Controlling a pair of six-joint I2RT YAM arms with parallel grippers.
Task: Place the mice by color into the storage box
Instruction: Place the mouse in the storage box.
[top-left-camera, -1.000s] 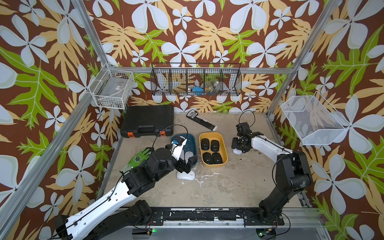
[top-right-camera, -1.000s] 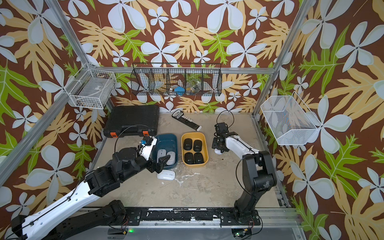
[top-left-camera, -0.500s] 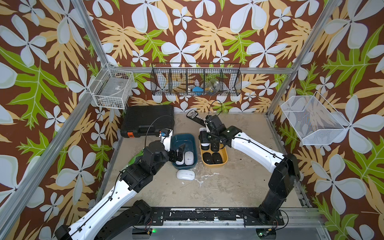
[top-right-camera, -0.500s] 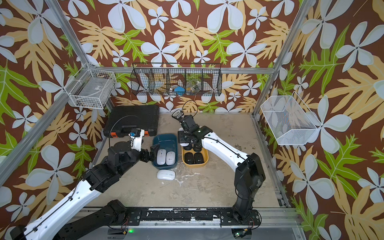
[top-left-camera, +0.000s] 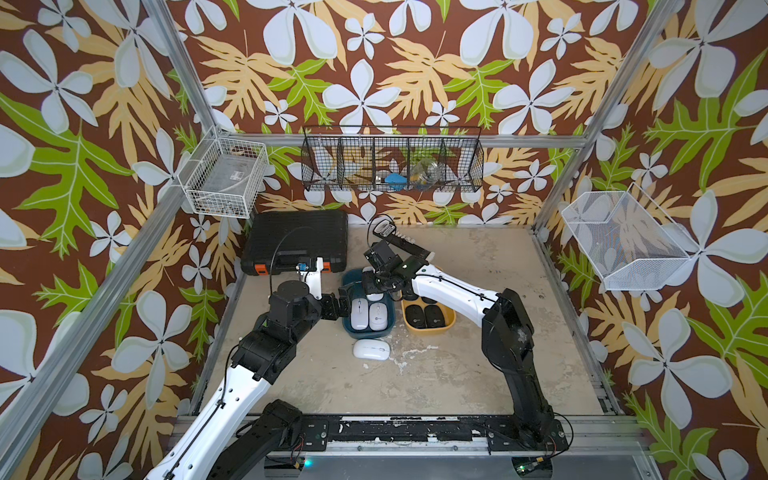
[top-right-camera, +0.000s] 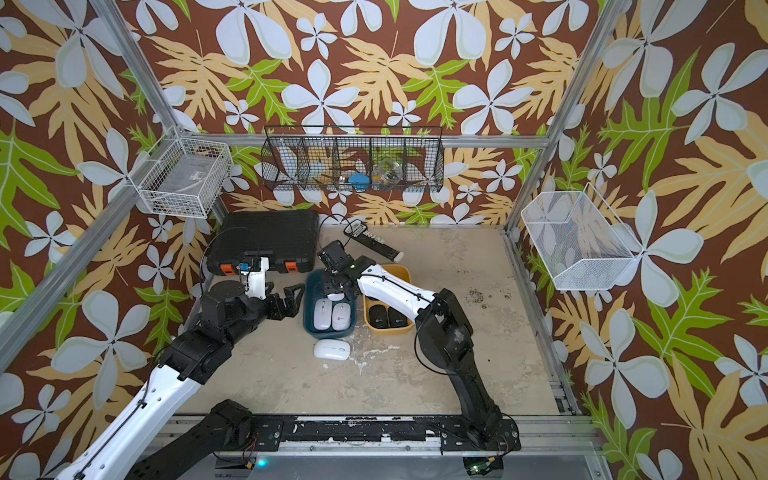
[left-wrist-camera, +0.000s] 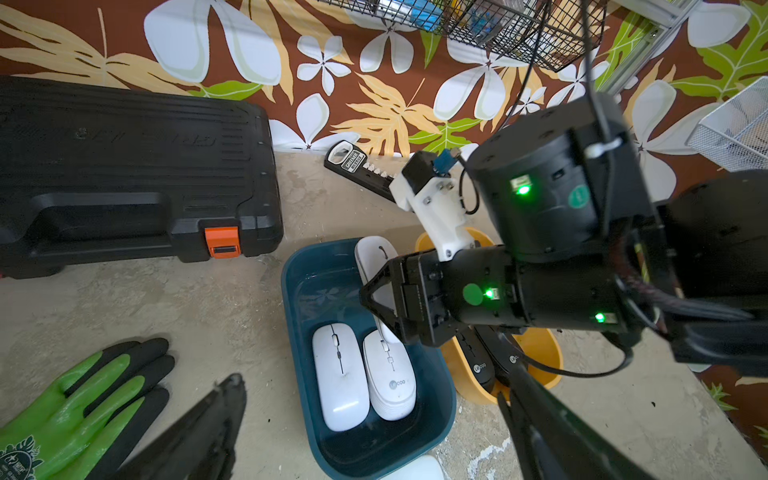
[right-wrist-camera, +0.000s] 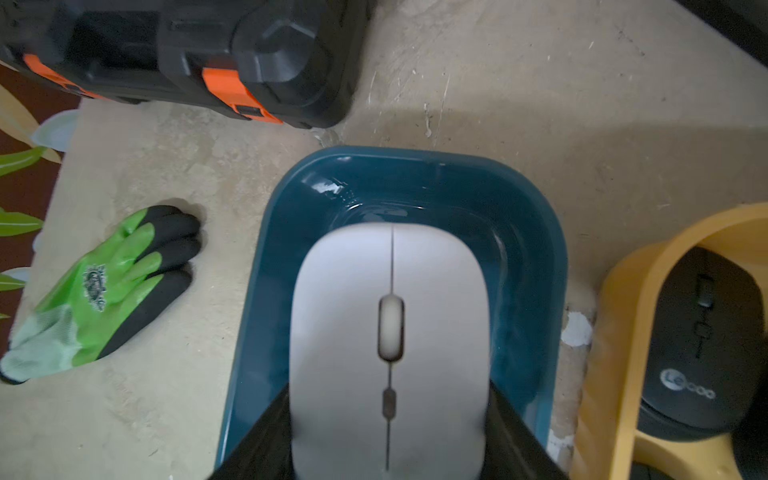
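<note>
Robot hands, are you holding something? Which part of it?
The right gripper pinches a white mouse by its two long sides, near the back end, over the blue bin. The left gripper is open, holding nothing.
</note>
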